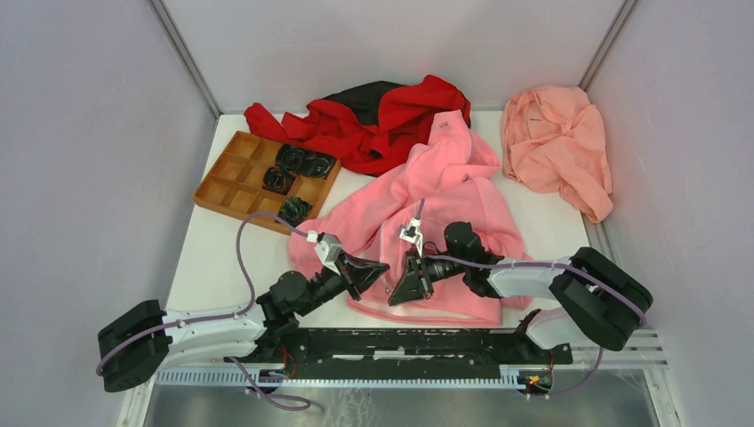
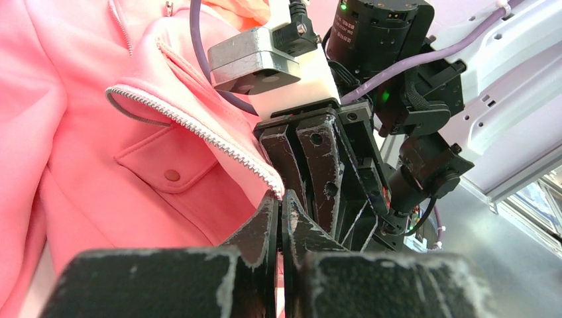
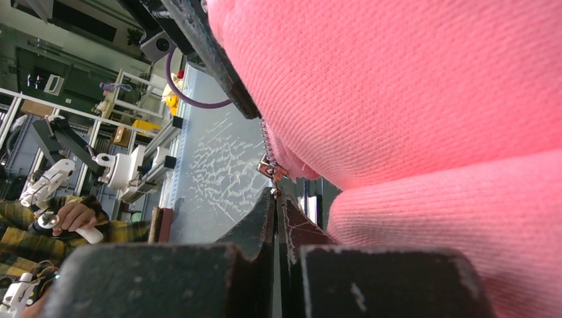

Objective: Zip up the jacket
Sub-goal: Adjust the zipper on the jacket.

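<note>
**Both pincers raised above the table, zipper not yet joined**

The jacket [image 1: 445, 187] lies spread in the middle of the top view, hood toward the top of the frame and hem toward the bottom. It lies open: in the left wrist view one row of zipper teeth [image 2: 199, 129] runs bare past the snap pocket [image 2: 172, 175].

The left gripper [image 1: 378, 267] is up above the table, just left of centre. Its fingers are pressed together, pinching a point partway up that toothed edge.

The right gripper [image 1: 402, 289] is right beside it, also clamped shut. The metal pull [image 3: 273, 170] sits just above its tips. I can't tell whether it holds the pull itself or only the tape under it.

I'd call this the joining step, one toothed edge held partway up, the right gripper at the pull and nothing zipped.

Next comes the fiddly bit: line up the two ends, seat one in the slider, then hold the hem while the pull runs up-frame toward the hood.

The red-and-black garment [image 1: 382, 116] lies at upper centre and the peach cloth [image 1: 556, 147] at upper right, both out of play.
</note>
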Robot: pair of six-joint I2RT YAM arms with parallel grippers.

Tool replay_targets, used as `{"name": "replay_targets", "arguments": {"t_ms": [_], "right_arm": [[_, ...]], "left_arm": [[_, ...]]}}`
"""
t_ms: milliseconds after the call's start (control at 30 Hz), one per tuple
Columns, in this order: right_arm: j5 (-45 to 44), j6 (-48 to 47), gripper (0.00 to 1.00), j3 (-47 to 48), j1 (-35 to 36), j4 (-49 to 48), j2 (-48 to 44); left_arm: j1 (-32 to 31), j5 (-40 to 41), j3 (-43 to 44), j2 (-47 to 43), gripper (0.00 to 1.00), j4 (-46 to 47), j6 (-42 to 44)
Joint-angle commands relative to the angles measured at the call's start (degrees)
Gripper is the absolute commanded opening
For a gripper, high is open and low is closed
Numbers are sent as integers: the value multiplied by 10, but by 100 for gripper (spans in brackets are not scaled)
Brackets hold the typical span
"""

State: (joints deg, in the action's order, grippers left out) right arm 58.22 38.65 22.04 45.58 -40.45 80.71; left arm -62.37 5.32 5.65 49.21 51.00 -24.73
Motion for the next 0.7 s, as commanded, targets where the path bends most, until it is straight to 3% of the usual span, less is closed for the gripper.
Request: {"name": "replay_targets", "arguments": {"t_ms": [0, 167, 233, 500, 667], "right_arm": [[30, -18, 3, 3, 3, 22, -5], [47, -41, 9, 19, 5, 33, -11], [54, -98, 20, 39, 4, 93, -21], [36, -513, 52, 142, -17, 471, -97], [37, -726, 59, 189, -63, 642, -149]], "left_arm": [[7, 20, 15, -5, 2, 96, 32], [7, 4, 28, 22, 2, 108, 16], [7, -8, 32, 30, 2, 112, 14], [7, -50, 61, 23, 2, 75, 27], [8, -66, 92, 22, 2, 36, 11]]}}
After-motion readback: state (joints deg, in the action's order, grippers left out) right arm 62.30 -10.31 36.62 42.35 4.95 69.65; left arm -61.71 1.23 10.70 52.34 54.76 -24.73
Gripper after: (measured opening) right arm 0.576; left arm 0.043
